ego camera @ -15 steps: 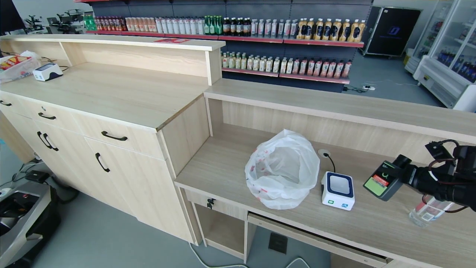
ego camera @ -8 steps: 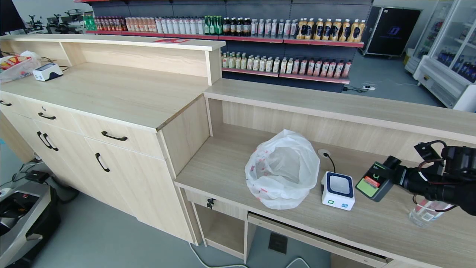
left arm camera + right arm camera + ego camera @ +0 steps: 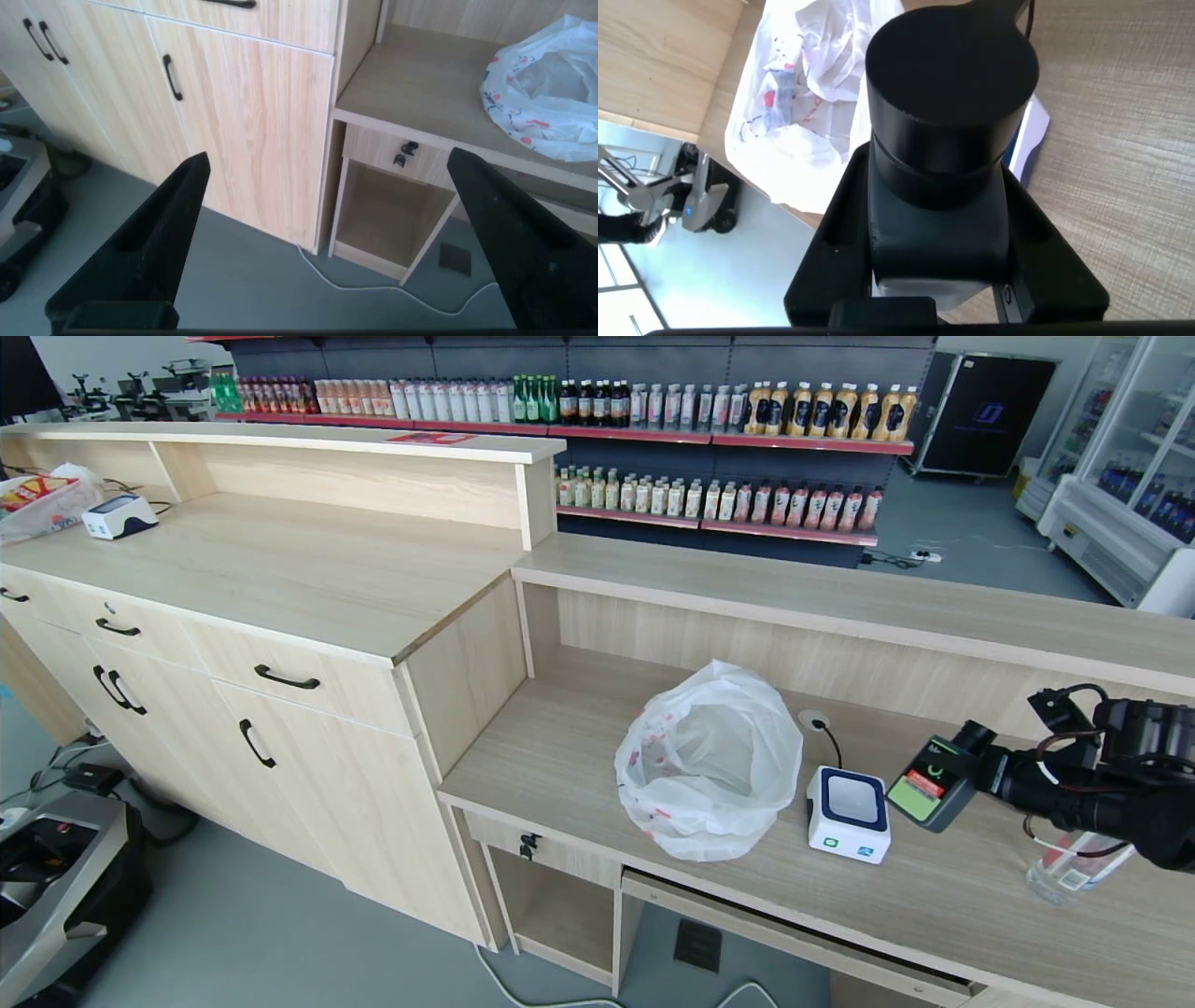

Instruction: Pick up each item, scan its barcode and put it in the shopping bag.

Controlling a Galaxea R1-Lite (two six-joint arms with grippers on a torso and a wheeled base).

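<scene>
Item: black-capped container [image 3: 934, 782], green label, held just right of the scanner [image 3: 848, 812].
Right gripper [image 3: 985, 767]: jaws pinching the container.
Left gripper [image 3: 327, 163]: jaws spread, well left of the scanner.
Shopping bag [image 3: 709, 761]: open, just left of the scanner.
Clear bottle [image 3: 1064, 873]: on the bench [image 3: 579, 747], farther right, partly behind the arm.

Light wood counters [image 3: 280, 569] stand before stocked drink shelves [image 3: 653, 439].

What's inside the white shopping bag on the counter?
The shopping bag stands open, and nothing shows inside, just its crinkled plastic. Its near wall hides the very bottom.
</scene>
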